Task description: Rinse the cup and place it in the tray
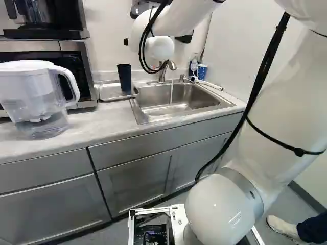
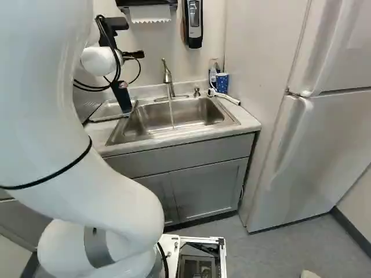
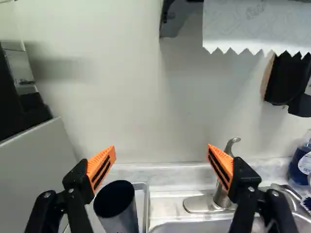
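Observation:
My gripper (image 2: 134, 55) is mostly hidden behind the wrist in the right base view. The wrist view shows the gripper (image 3: 162, 154) open, its orange-padded fingers wide apart with nothing held. A dark cup (image 1: 124, 78) stands upright, mouth up, on the metal tray (image 1: 106, 97) left of the sink. In the wrist view the cup (image 3: 116, 208) is beyond and below the fingertips, nearer one finger, not touched. Water (image 2: 171, 113) runs from the faucet (image 2: 168, 76) into the sink (image 2: 145, 127).
A water pitcher (image 1: 38, 97) stands on the counter left of the tray, before a microwave (image 1: 82, 66). Right of the sink are a blue cup (image 2: 222, 82) and a bottle (image 2: 213, 75). A paper towel dispenser (image 3: 181, 19) hangs on the wall. The refrigerator (image 2: 313, 150) is at the right.

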